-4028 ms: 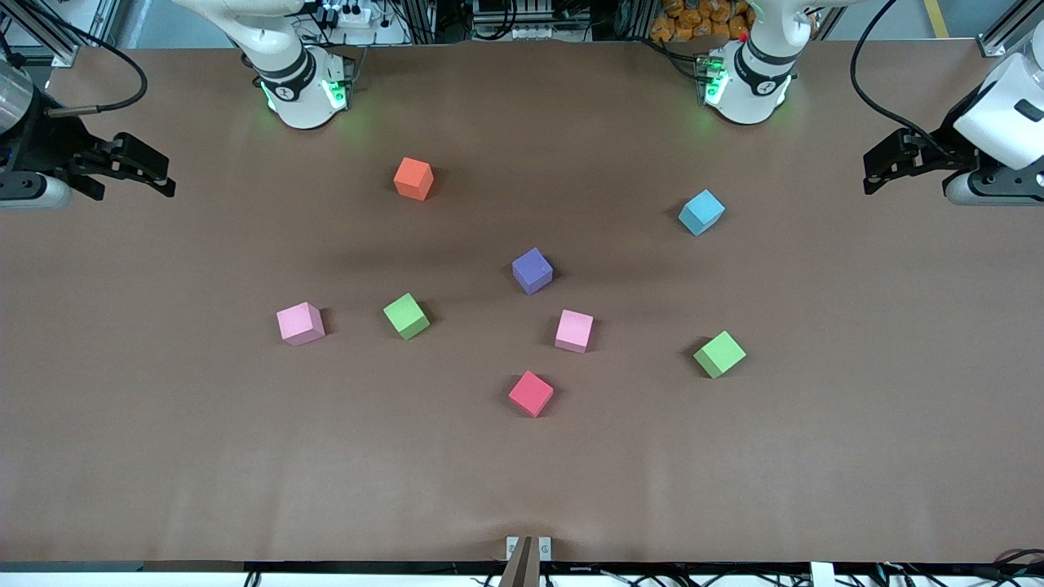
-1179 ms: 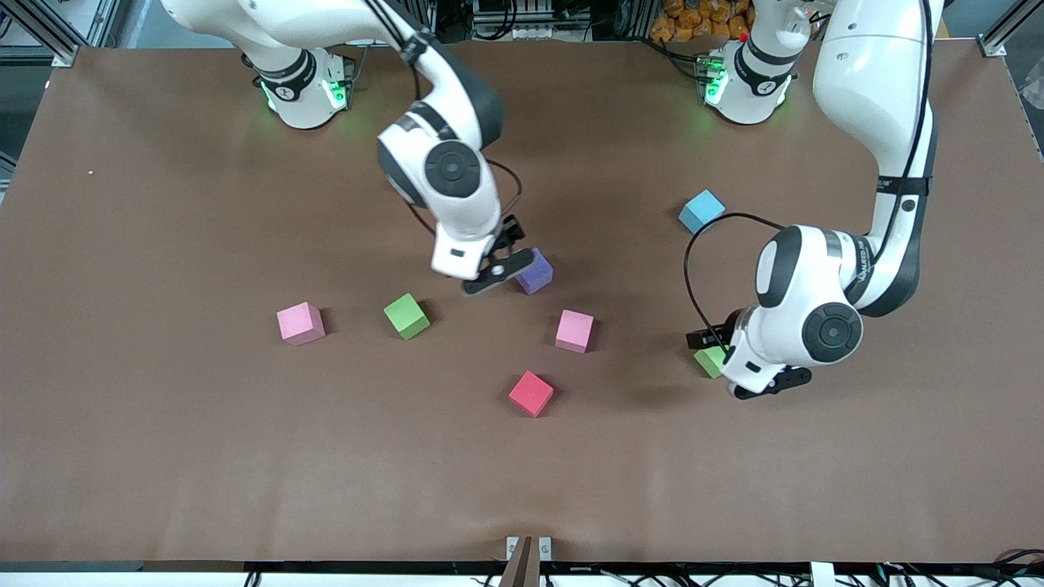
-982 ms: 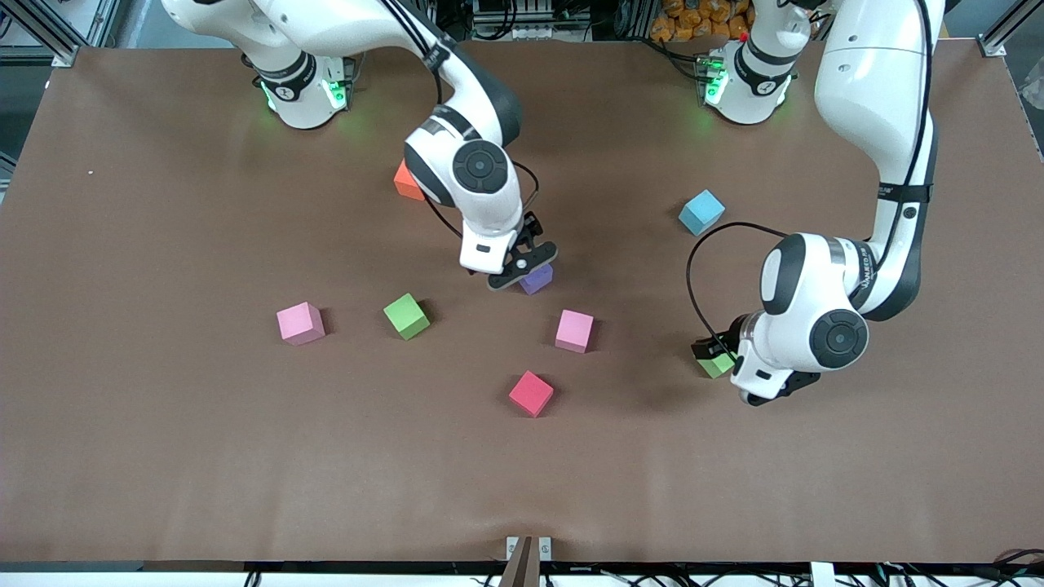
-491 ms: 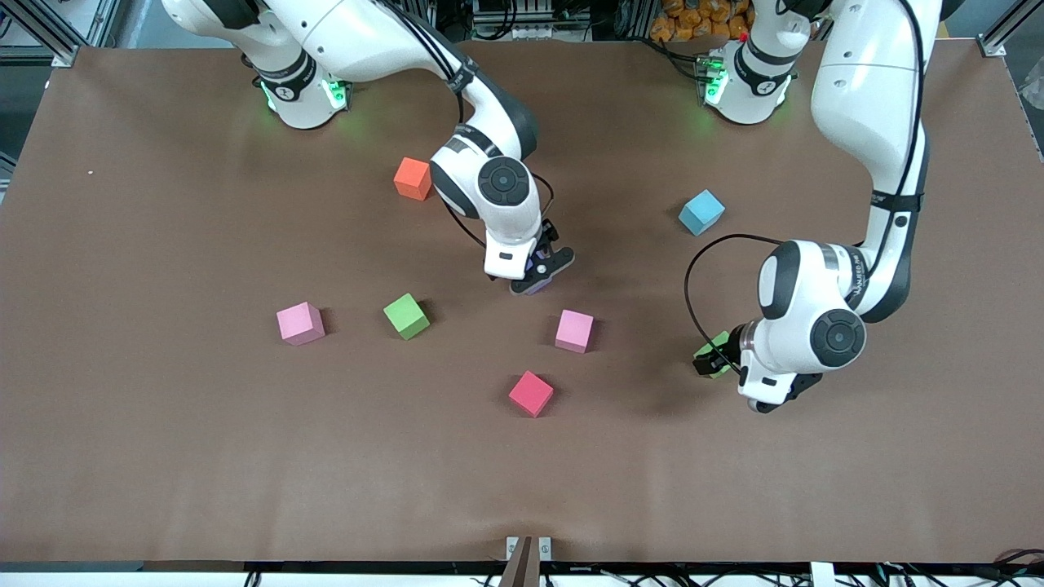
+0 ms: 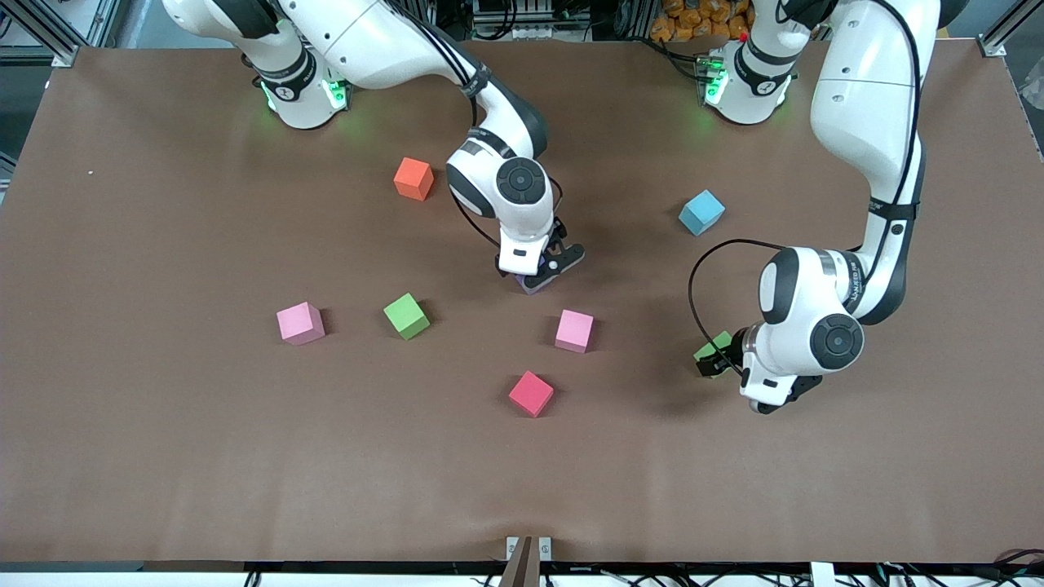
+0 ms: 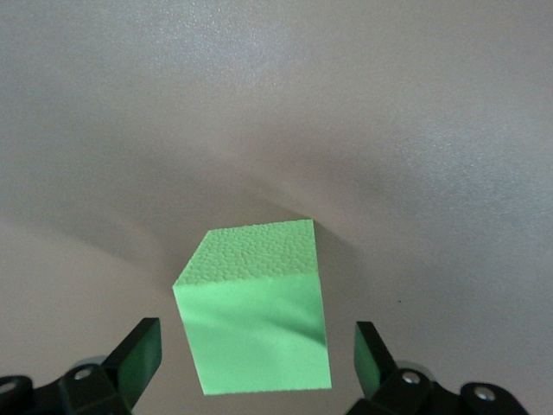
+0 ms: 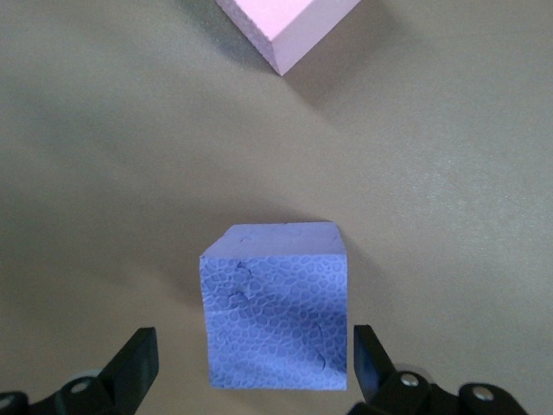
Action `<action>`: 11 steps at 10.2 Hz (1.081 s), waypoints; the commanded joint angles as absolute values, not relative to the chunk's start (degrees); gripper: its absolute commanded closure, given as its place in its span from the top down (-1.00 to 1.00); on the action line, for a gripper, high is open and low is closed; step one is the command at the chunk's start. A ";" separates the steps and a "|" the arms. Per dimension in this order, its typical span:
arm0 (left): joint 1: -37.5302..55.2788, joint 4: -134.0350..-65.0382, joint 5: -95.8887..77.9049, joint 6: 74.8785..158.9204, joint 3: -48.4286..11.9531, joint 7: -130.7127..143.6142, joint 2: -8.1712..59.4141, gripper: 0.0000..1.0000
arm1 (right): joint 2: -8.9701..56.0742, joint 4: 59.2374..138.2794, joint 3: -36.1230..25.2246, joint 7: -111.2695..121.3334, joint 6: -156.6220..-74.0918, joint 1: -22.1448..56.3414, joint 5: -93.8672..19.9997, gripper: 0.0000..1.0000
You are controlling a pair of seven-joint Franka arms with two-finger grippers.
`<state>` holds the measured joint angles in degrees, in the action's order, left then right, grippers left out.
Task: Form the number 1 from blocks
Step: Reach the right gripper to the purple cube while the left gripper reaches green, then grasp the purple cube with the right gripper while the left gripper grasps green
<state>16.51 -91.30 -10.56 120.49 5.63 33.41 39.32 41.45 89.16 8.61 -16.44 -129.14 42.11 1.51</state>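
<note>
My right gripper (image 5: 544, 271) is down over the purple block (image 7: 276, 307), which is still just below its open fingertips. My left gripper (image 5: 728, 360) hovers just above a green block (image 6: 255, 320) the same way, open and not touching it. In the front view only slivers of the purple block (image 5: 528, 284) and that green block (image 5: 710, 352) show under the hands. Loose on the table lie an orange block (image 5: 413, 178), a light blue block (image 5: 701, 212), a pink block (image 5: 300, 323), a second green block (image 5: 406, 315), another pink block (image 5: 574, 330) and a red block (image 5: 531, 393).
The brown table (image 5: 163, 456) is bare toward the front camera. Both arm bases (image 5: 306, 90) stand along its edge farthest from that camera. A small metal bracket (image 5: 528, 548) sits at the edge nearest to it.
Both grippers have come down to just above their blocks, the right over the purple one, the left over the green one. No block has shifted.
</note>
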 commanded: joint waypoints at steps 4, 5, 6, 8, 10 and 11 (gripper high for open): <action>17.93 -91.85 -9.49 126.47 5.80 32.17 41.31 -1.00 | 42.71 88.50 6.77 -18.10 -132.36 42.19 5.27 -0.76; 18.02 -91.76 -9.41 126.47 5.80 32.08 41.13 -1.00 | 42.63 88.77 6.77 -18.28 -132.02 41.93 5.19 -1.00; 18.19 -91.76 -9.40 126.13 5.54 31.04 40.26 -1.00 | 42.45 88.94 6.77 -20.20 -131.66 41.49 5.19 -1.00; 17.58 -91.58 -10.10 122.81 5.36 19.04 37.90 -1.00 | 42.19 89.03 6.86 -31.93 -129.39 41.66 4.66 -1.00; 19.93 -91.14 -10.11 116.74 5.71 19.07 33.42 -1.00 | 41.93 88.95 7.47 -40.04 -127.71 41.75 2.91 -1.00; 21.26 -91.14 -9.59 114.11 5.36 19.07 31.22 -1.00 | 41.84 88.77 7.56 -43.12 -127.53 42.18 0.90 -1.00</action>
